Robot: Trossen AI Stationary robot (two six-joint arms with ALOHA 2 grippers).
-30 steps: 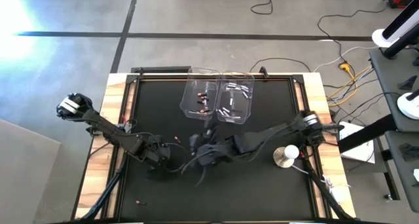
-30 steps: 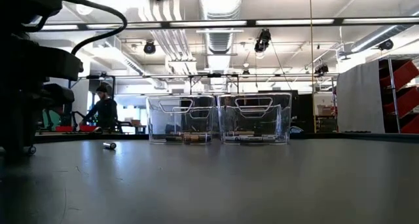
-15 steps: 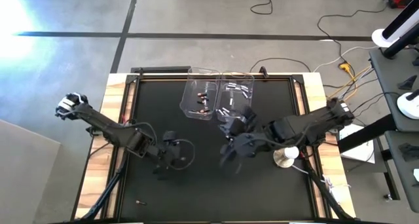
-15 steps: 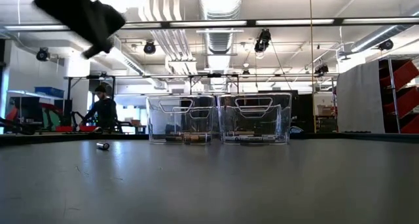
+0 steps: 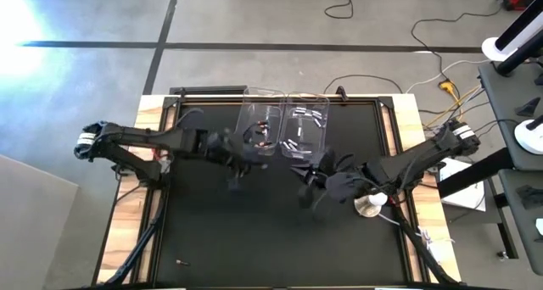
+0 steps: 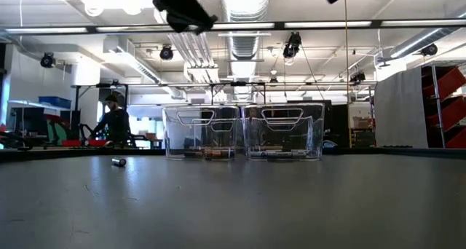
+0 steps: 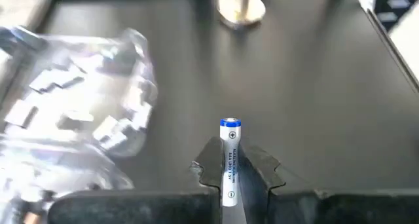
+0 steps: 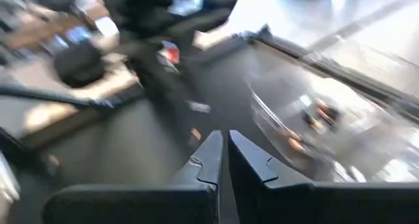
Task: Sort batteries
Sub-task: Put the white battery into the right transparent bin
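Note:
My left gripper [image 5: 242,158] hovers above the table beside the left clear bin [image 5: 259,127], shut on a silver-white battery with a blue tip [image 7: 229,155]. The left bin holds dark reddish-copper cells. The right bin [image 5: 304,131] holds silver-white ones, which also show in the left wrist view [image 7: 78,116]. My right gripper [image 5: 314,178] hangs over the table near the right bin, with its fingers [image 8: 211,160] together and nothing between them. One loose battery [image 6: 118,161] lies on its side on the table by the near edge. My left gripper pinches the silver-white battery between its two fingers, which close on the battery's lower body [image 7: 228,178]. The battery lies along the fingers. Its blue-capped end [image 7: 230,124] sticks out past the fingertips. It is lifted clear of the table.
A round white-and-metal disc [image 5: 370,203] stands on the table's right side, close to my right arm. The two bins [image 6: 244,132] stand side by side at the far edge. The black mat [image 5: 254,239] lies open toward the near edge. A person [image 6: 113,121] is in the room beyond.
My left gripper has risen from the middle of the table and swung toward the far edge, up to the left bin. My right gripper has lifted and drawn back toward the table's right, ending near the right bin.

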